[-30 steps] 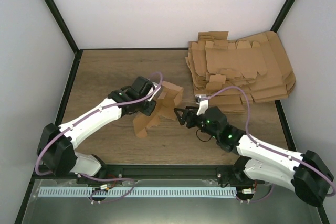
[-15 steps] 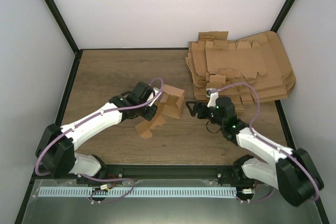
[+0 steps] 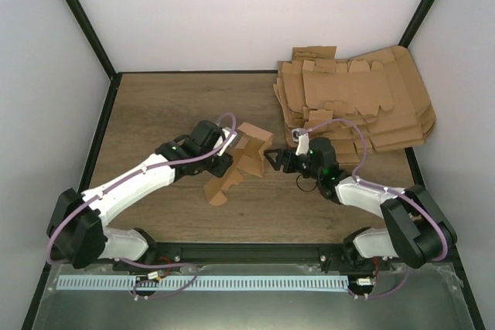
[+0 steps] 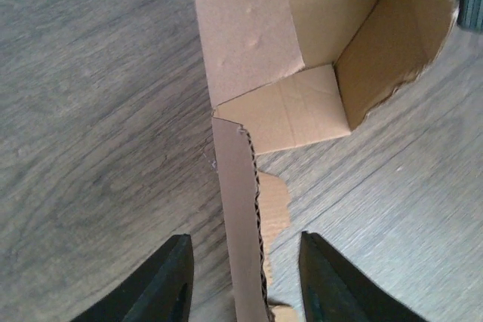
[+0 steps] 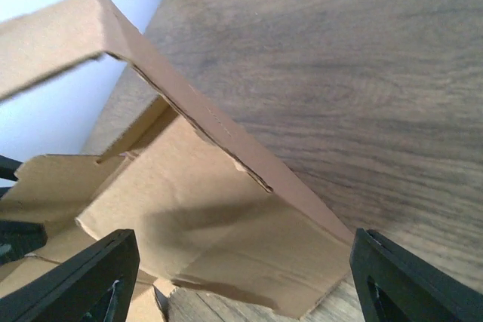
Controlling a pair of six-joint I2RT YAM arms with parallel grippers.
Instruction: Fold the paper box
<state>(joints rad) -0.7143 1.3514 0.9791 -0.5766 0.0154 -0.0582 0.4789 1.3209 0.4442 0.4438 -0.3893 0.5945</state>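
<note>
Left end effector point(image 4: 243, 236) slightly parted, right end effector point(image 5: 243, 235) wide; paper box point(image 3: 249, 161) (edges cropped).

Left arm point(image 3: 139, 179) reaches to the paper box point(image 3: 251, 152) from its left. Left end effector point(image 3: 223, 156) has fingers parted astride a flap edge, gaps either side. Right arm point(image 3: 363, 191) lies low on the box's right. Right end effector point(image 3: 272, 161) is spread wide, facing the box.

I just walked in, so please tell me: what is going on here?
Two robot arms are folding a paper box on the table. It is half formed. The left arm has its jaws open around a flap; the right arm points wide-open jaws at the other side. Neither grips it. A pile of flat sheets lies at the back right.
</note>
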